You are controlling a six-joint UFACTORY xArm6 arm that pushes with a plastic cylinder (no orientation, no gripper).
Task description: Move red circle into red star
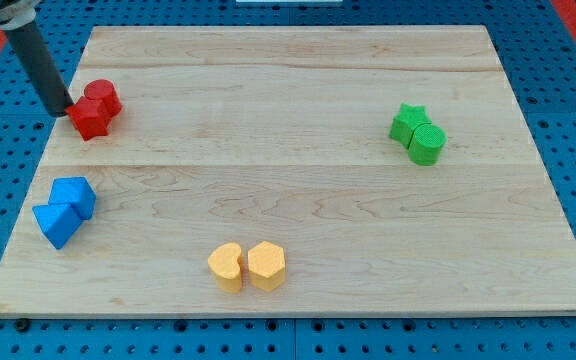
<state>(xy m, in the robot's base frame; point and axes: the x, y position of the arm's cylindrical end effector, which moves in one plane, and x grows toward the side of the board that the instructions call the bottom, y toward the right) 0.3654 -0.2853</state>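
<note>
The red circle (103, 96) and the red star (89, 118) sit touching each other near the board's upper left. The star lies just below and left of the circle. My tip (60, 111) comes down at the board's left edge, right beside the star's left side. The dark rod slants up to the view's top left corner.
Two blue blocks (65, 210) sit touching at the left. Two yellow blocks (247, 266) sit side by side at the bottom middle. A green star (407, 121) and a green circle (427, 143) touch at the right. The wooden board (298, 180) lies on a blue pegboard.
</note>
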